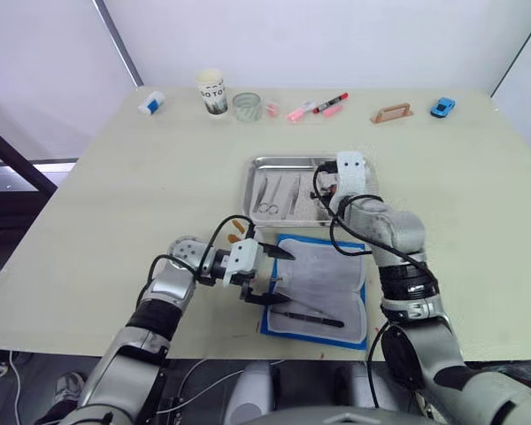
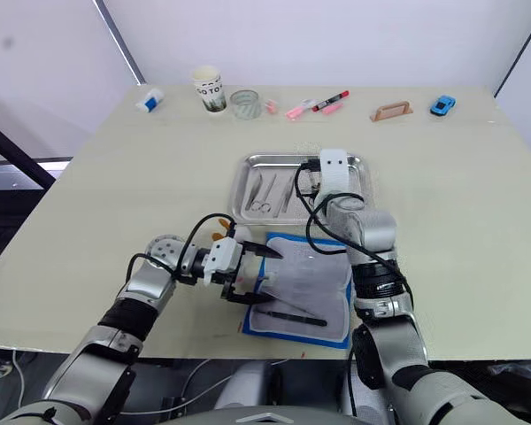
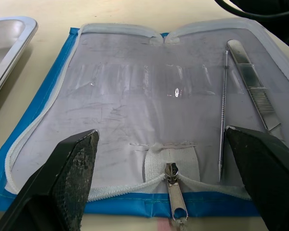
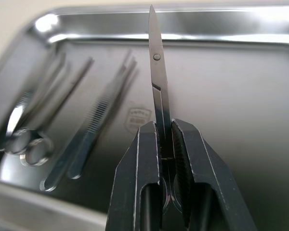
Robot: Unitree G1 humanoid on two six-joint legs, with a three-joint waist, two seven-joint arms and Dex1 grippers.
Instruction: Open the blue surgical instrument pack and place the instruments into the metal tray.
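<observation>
1. Blue surgical instrument pack (image 1: 317, 285): lies open flat at the near table edge, pale lining up, blue border showing all round. Zip pull at its near edge, seen in the L wrist view. 2 instruments inside, at the side toward the near table edge: a thin probe (image 3: 223, 113) and, just beside it, a flat-handled tool (image 3: 253, 84). Rest of the lining bare.

2. My left gripper (image 1: 269, 275): hovers over the pack's L edge, fingers (image 3: 70, 175) spread wide apart, nothing between them. Wrist view looks straight along the lining.

3. My right gripper (image 4: 166, 144): reaches past the pack's far edge, over the metal tray (image 1: 258, 165). Fingers pressed together on a pair of scissors (image 4: 156, 77), clamped around the mid-shank, closed blades pointing away from the wrist. Whether the scissor tip touches the tray floor: can't tell.

4. Metal tray: sits just beyond the pack, near the table centre, apart from it. Already holds instruments on its L half: ring-handled scissors (image 1: 266, 197) and at least 2 slim tweezers/forceps (image 1: 294, 193) lying roughly parallel.

5. Small orange bits (image 1: 238, 230): on the table between tray and L gripper; type unclear.

6. Far edge of table (image 1: 115, 204), L to R: white-blue small item (image 1: 150, 104), paper cup (image 1: 212, 91), glass jar (image 1: 246, 106), pink and red marker pens (image 1: 317, 108), tan holder (image 1: 392, 112), blue toy car (image 1: 442, 107).
</observation>
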